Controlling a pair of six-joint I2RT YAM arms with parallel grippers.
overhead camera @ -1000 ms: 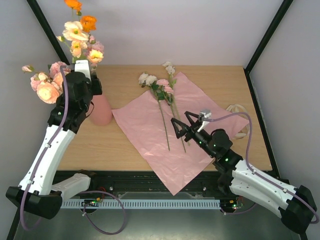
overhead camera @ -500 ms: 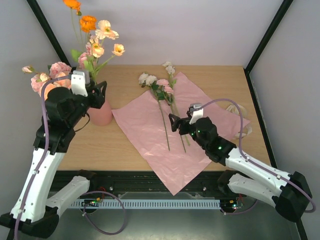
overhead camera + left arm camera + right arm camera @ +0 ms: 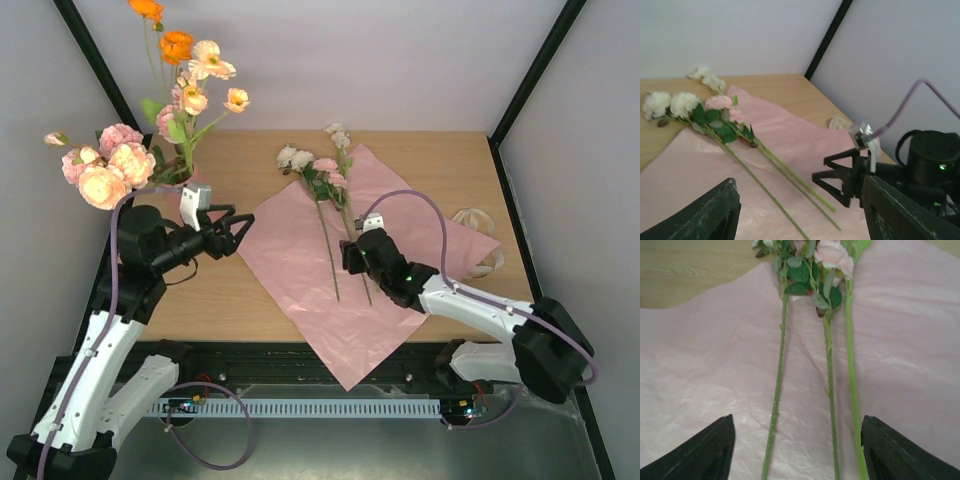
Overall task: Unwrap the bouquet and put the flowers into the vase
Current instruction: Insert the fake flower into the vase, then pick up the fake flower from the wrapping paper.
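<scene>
Fingers (image 3: pixel 705 215) of the left gripper (image 3: pixel 228 232) stand wide apart and empty. We see it has let go of the peach blooms and dropped away from the bunch, and it now hangs just left of the pink wrapping sheet (image 3: pixel 300 275). The flowers (image 3: pixel 185 95) stand up behind it, while the left arm hides part of the vase from us. Three more stems (image 3: pixel 328 215) lie on the sheet. The right gripper (image 3: pixel 352 260) has come down low over them, its fingers (image 3: pixel 705 452) apart on either side of the stems and gripping none. A cream ribbon (image 3: pixel 478 228) lies near the sheet's right corner.
</scene>
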